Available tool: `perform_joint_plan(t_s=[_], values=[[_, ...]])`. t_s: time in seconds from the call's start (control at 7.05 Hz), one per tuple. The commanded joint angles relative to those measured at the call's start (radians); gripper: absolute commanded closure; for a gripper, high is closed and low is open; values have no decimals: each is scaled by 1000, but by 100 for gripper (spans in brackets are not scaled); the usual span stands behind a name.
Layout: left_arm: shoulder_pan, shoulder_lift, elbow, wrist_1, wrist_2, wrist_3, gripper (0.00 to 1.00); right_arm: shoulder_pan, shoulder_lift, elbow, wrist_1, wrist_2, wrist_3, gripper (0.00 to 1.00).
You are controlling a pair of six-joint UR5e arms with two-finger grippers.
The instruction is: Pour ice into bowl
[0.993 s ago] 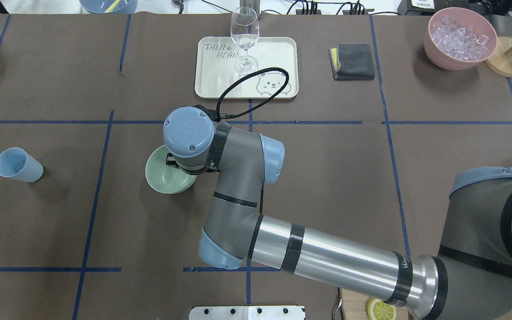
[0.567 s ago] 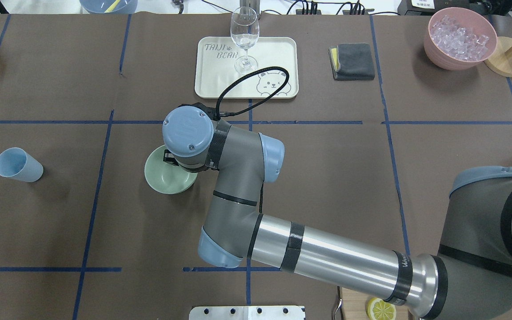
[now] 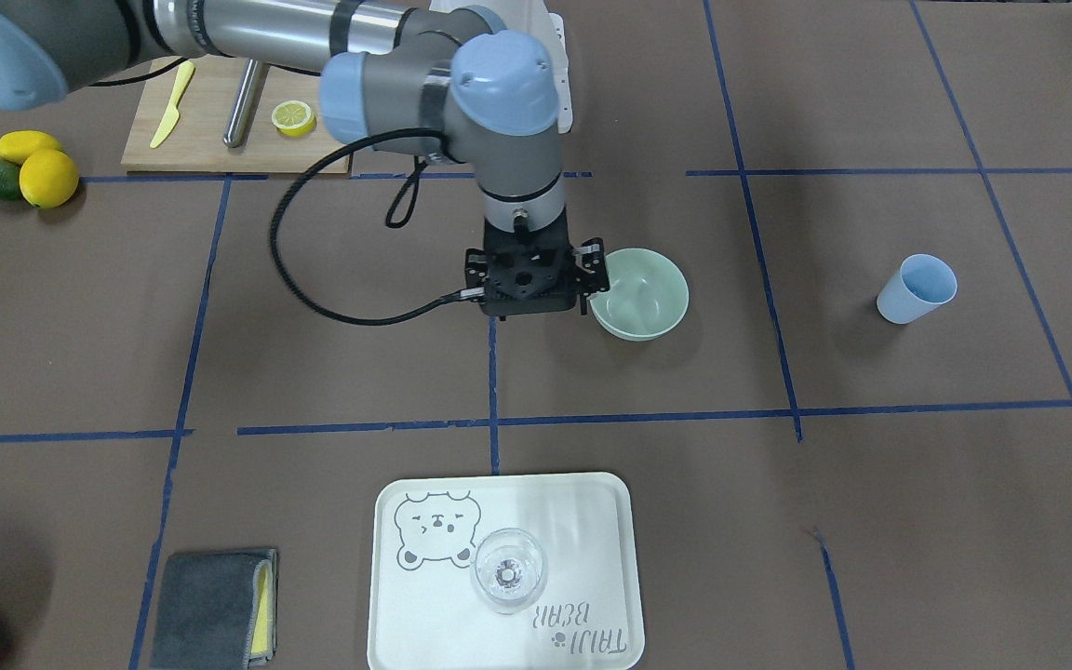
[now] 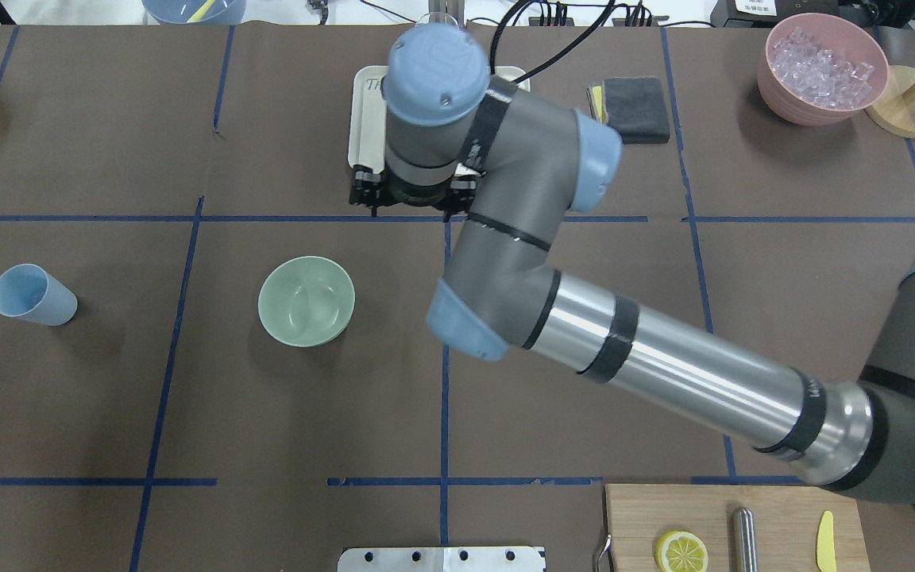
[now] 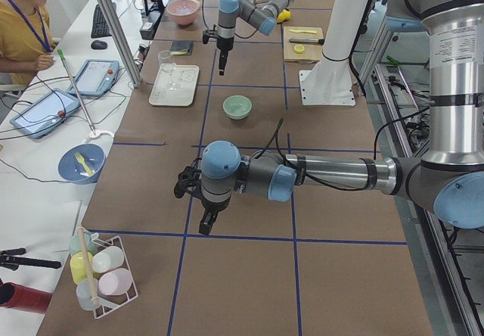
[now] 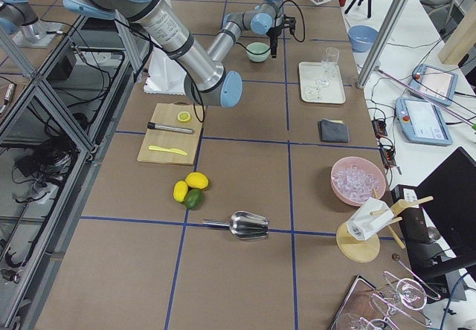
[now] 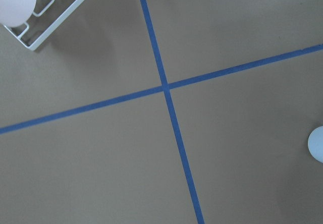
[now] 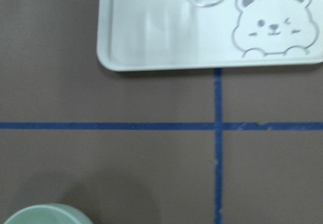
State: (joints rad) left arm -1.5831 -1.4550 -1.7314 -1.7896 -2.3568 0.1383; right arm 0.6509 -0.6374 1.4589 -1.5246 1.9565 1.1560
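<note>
The pale sage-green bowl (image 4: 306, 300) stands empty on the brown table, left of centre; it also shows in the front view (image 3: 639, 292) and at the bottom left of the right wrist view (image 8: 45, 215). The ice (image 4: 821, 63) is heaped in a pink container (image 4: 775, 87) at the far right. In the overhead view my right gripper (image 4: 412, 199) hangs over the near edge of the tray, apart from the bowl; in the front view it (image 3: 534, 296) stands beside the bowl's rim. Its fingers are open. My left gripper (image 5: 204, 226) shows only in the left side view.
A white bear tray (image 3: 610, 521) holds a wine glass (image 3: 508, 569). A light blue cup (image 4: 32, 295) lies at the left. A grey cloth (image 4: 632, 109), a wooden stand (image 4: 906, 99), a cutting board (image 4: 743, 532) and a metal scoop (image 6: 242, 226) are on the right.
My right arm has swung from above the bowl to the far side, to the tray's near edge. The bowl is uncovered and stands where it was.
</note>
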Motion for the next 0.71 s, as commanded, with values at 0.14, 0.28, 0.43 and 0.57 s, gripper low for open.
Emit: perform_joint_plan(t_s=[0.14, 0.28, 0.43, 0.57], values=[[3, -1, 12, -146, 1, 1, 0, 313, -336, 176, -23, 245, -517, 0], [2, -5, 13, -213, -2, -3, 0, 431, -425, 175, -23, 313, -746, 0], [2, -5, 21, -311, -1, -3, 0, 526, -511, 175, -23, 343, -904, 0], [2, -7, 36, -409, -2, -28, 0, 615, -589, 175, -25, 347, -1026, 0]])
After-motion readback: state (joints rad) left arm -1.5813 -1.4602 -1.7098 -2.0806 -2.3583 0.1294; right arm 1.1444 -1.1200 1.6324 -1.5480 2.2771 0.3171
